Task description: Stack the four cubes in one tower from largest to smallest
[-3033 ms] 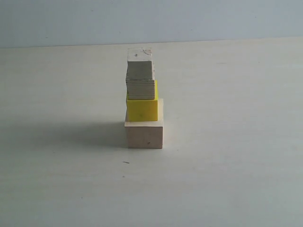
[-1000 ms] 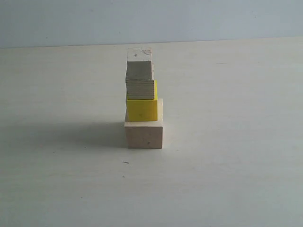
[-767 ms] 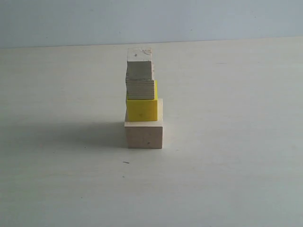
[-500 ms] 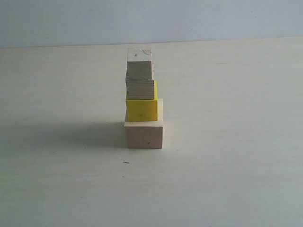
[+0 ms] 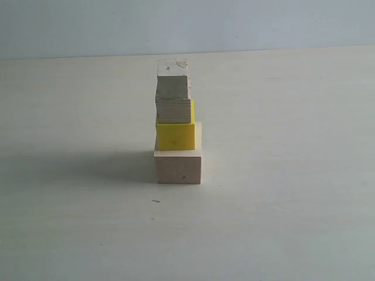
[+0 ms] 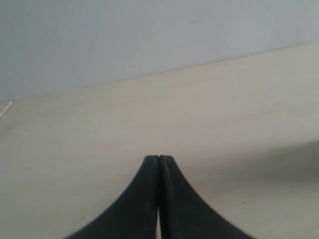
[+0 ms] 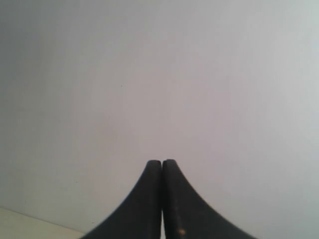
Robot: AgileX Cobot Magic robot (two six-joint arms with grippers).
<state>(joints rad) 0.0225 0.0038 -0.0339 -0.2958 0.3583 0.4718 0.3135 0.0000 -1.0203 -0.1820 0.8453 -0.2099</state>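
Observation:
A tower stands mid-table in the exterior view. The large pale wooden cube (image 5: 178,166) is its base. On it sits the bright yellow cube (image 5: 175,134), then the layered plywood cube (image 5: 173,110), then the smallest pale wooden cube (image 5: 173,78) on top. No arm shows in the exterior view. My left gripper (image 6: 158,158) is shut with nothing between its black fingers, over bare table. My right gripper (image 7: 162,162) is shut and empty too, facing the pale wall. Neither wrist view shows a cube.
The pale table (image 5: 281,193) spreads around the tower, with the tower's shadow (image 5: 88,167) falling to its left. A grey wall (image 5: 187,23) runs behind the table's far edge. A tiny dark speck (image 5: 156,201) lies in front of the tower.

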